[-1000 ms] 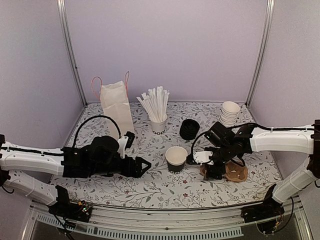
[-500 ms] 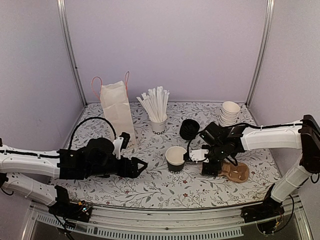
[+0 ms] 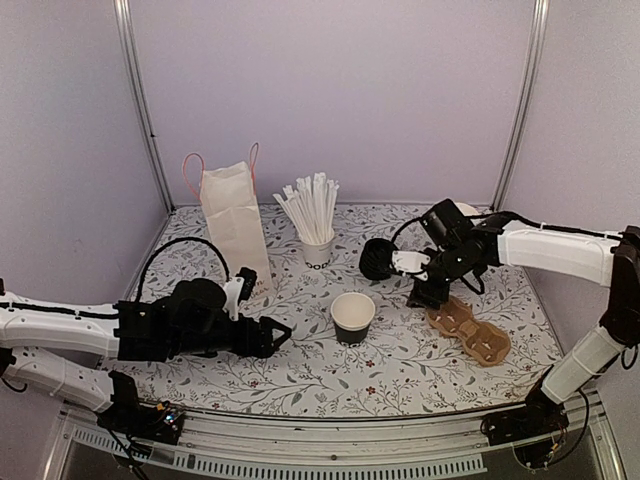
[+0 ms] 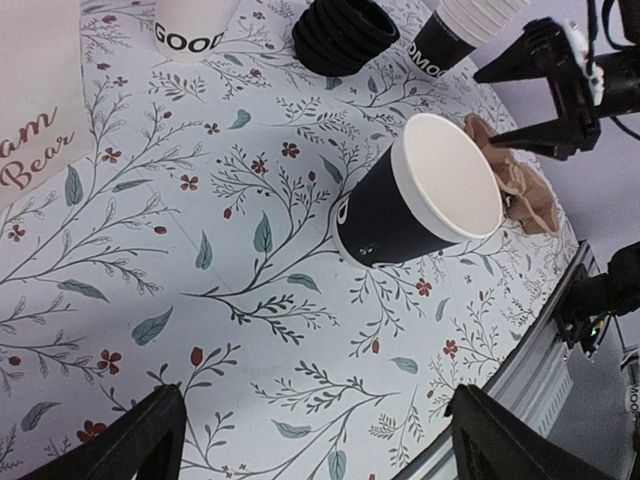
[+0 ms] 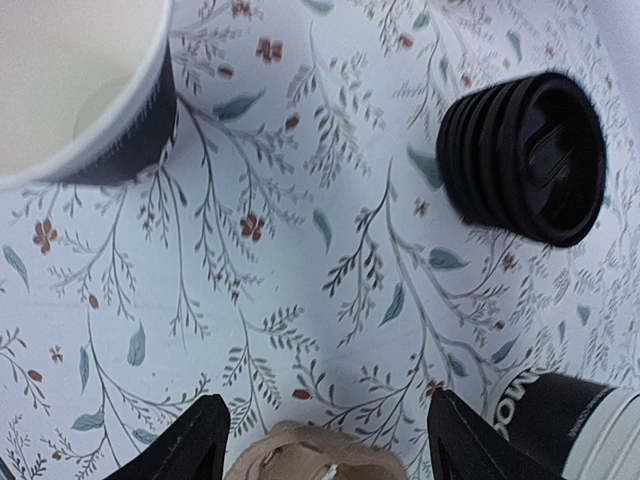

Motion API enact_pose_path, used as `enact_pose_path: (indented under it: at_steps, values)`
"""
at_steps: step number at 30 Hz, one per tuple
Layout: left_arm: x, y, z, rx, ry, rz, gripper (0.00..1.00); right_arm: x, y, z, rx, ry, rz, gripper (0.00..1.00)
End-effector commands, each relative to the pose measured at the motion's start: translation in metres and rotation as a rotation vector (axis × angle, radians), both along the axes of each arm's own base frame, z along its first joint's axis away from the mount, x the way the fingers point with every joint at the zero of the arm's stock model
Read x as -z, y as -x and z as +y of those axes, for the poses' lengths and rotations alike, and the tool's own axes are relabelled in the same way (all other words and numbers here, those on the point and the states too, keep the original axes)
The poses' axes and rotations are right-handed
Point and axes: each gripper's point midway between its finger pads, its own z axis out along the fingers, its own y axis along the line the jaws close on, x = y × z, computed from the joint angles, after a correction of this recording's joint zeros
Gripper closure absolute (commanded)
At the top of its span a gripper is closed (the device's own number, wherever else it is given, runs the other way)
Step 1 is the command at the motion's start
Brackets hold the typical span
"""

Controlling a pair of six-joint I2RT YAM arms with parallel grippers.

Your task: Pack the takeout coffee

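A single black paper cup (image 3: pixel 352 317) (image 4: pixel 420 195) (image 5: pixel 80 90) with a white inside stands lidless mid-table. No lidded takeout coffee is in view. My left gripper (image 3: pixel 280 333) (image 4: pixel 315 410) hovers low to the cup's left, open, nothing between its fingers. My right gripper (image 3: pixel 420 285) (image 5: pixel 328 400) hangs open and empty right of the cup, between a stack of black lids (image 3: pixel 378 258) (image 5: pixel 525 155) and a brown pulp cup carrier (image 3: pixel 470 330) (image 5: pixel 310 455). The carrier lies flat on the table just under the right fingers.
A white paper bag (image 3: pixel 232 225) (image 4: pixel 30 90) stands at the back left. A white cup of straws (image 3: pixel 315 225) (image 4: pixel 190 25) is behind the middle. A stack of lidless cups (image 3: pixel 462 215) (image 5: pixel 560 420) sits at the back right, partly behind my right arm.
My right gripper has lifted away from the carrier and swung back toward the lid stack, its jaws narrowing a little. The carrier now lies farther right, flat. My left arm drew back slightly.
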Motion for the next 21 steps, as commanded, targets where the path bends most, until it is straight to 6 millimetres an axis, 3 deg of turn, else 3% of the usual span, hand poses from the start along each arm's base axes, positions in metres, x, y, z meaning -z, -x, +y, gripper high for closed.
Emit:
enact_pose_path:
  at_steps: [1,3,8,14,21]
  values:
    - [-0.005,-0.004,-0.003,0.008,0.024,-0.013,0.06,-0.061,-0.017,0.039,-0.039,-0.187,-0.066,0.37]
    - [-0.005,-0.003,-0.003,0.014,0.027,-0.01,0.06,-0.069,-0.029,0.048,-0.038,-0.201,-0.086,0.41]
    - [-0.009,0.001,-0.006,0.045,0.039,-0.015,0.07,-0.058,-0.058,0.069,-0.017,-0.184,-0.042,0.56]
    - [-0.011,0.005,-0.009,0.085,0.035,-0.028,0.07,-0.047,-0.089,0.085,0.031,-0.195,-0.029,0.57]
    - [-0.01,0.007,-0.011,0.11,0.022,-0.032,0.07,-0.029,-0.111,0.086,0.088,-0.193,0.009,0.58]
